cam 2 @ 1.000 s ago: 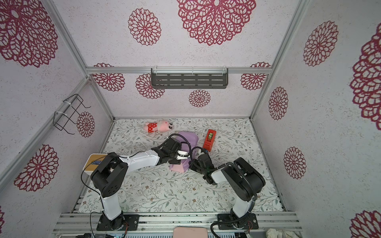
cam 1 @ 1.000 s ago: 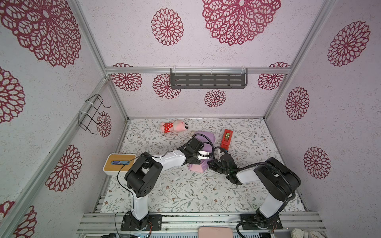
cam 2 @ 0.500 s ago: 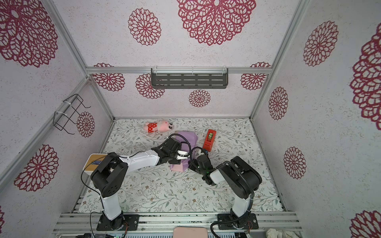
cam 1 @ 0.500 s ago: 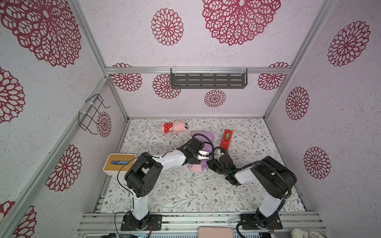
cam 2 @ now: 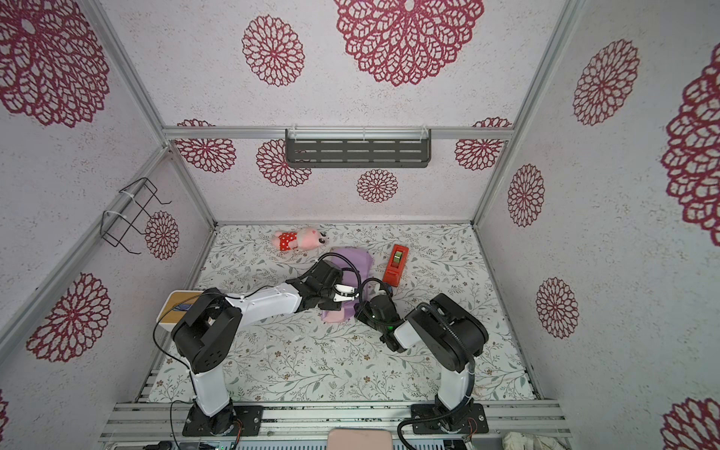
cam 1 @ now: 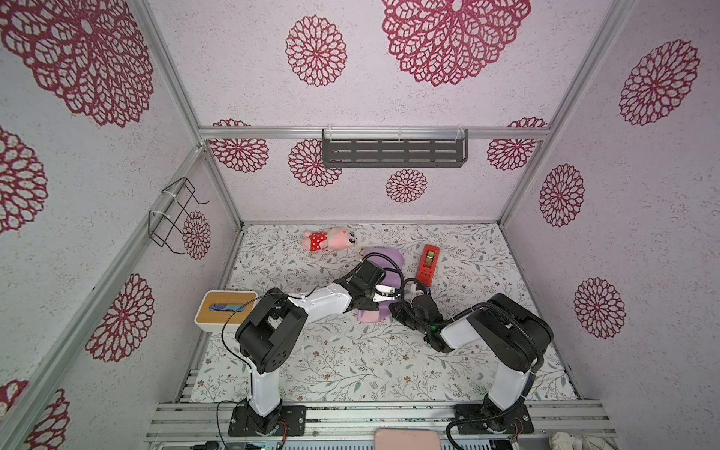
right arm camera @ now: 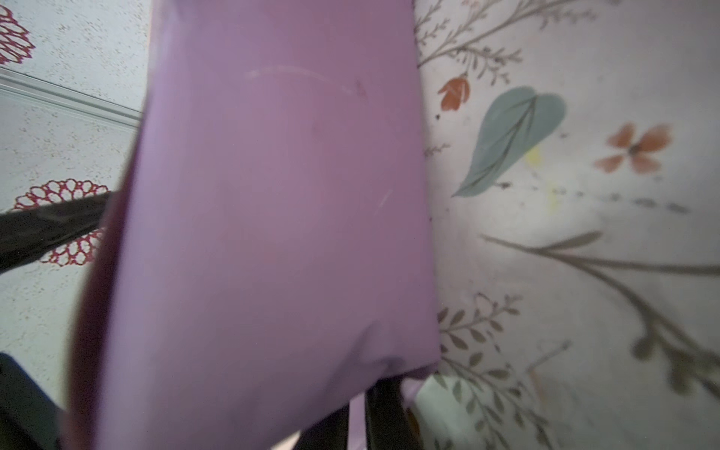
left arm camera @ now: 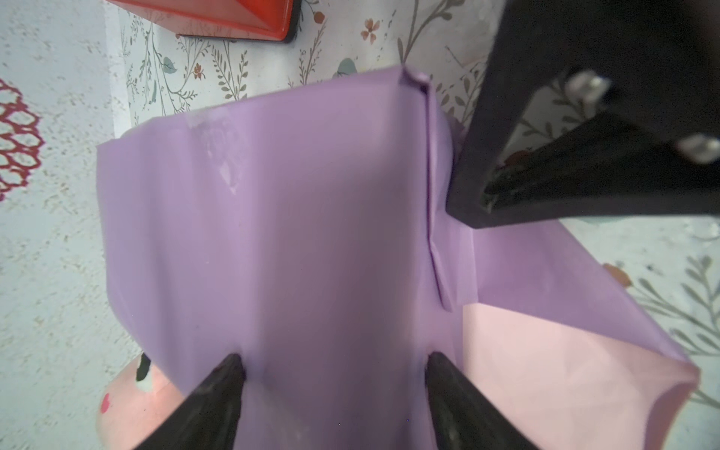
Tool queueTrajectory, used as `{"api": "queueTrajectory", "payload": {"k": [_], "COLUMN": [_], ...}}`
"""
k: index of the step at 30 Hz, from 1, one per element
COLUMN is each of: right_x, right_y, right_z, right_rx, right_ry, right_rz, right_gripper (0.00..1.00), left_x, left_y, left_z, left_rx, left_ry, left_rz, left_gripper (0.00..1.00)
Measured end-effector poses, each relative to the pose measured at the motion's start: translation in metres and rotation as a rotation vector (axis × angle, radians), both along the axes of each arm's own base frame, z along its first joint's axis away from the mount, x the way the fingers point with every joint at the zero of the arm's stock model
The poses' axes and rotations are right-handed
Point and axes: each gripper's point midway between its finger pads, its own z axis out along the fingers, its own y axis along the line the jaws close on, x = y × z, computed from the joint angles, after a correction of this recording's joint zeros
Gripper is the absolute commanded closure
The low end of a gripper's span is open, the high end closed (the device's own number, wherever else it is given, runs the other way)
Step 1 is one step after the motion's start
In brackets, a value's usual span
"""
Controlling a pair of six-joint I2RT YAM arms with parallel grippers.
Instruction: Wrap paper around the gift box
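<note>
Right arm (cam 1: 506, 331) has swung toward mid-frame since a second ago, carrying the right gripper (cam 1: 394, 307) in against the paper (cam 1: 383, 260); the left arm (cam 1: 323, 306) has not shifted. The right gripper's jaws are pressed together, seemingly on a fold of paper at its near end. From there the paper lies up and left, touching. It sits mid-frame, lilac side out with pink showing at the open near end, and its long axis runs up the frame. The box is hidden under it. Just beyond, the left gripper (left arm camera: 335, 366) stands spread, fingers gripping the paper-covered box from either side. The right arm is judged nearer the loose flap. Farther up lie the tape dispenser (cam 1: 427, 265) and toy (cam 1: 331, 239).
</note>
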Motion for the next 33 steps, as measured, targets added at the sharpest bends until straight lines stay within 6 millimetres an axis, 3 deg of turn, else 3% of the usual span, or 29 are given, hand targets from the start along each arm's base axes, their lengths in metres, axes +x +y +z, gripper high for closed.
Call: {"api": "queueTrajectory", "payload": {"k": [14,33], "right_x": [-0.004,-0.028], "right_y": [0.002,0.024], "right_z": [-0.001,-0.003], "right_rx": [0.068,0.166], "right_ry": [0.027,0.115], "right_rz": [-0.073,-0.089], "right_gripper": [0.87,0.91], "left_x": [0.000,0.000], "left_y": [0.000,0.000], "left_z": [0.000,0.000], "left_rx": [0.000,-0.005], "left_ry": [0.000,0.002], "left_rz": [0.004,0.013], "left_gripper": [0.24,0.24]}}
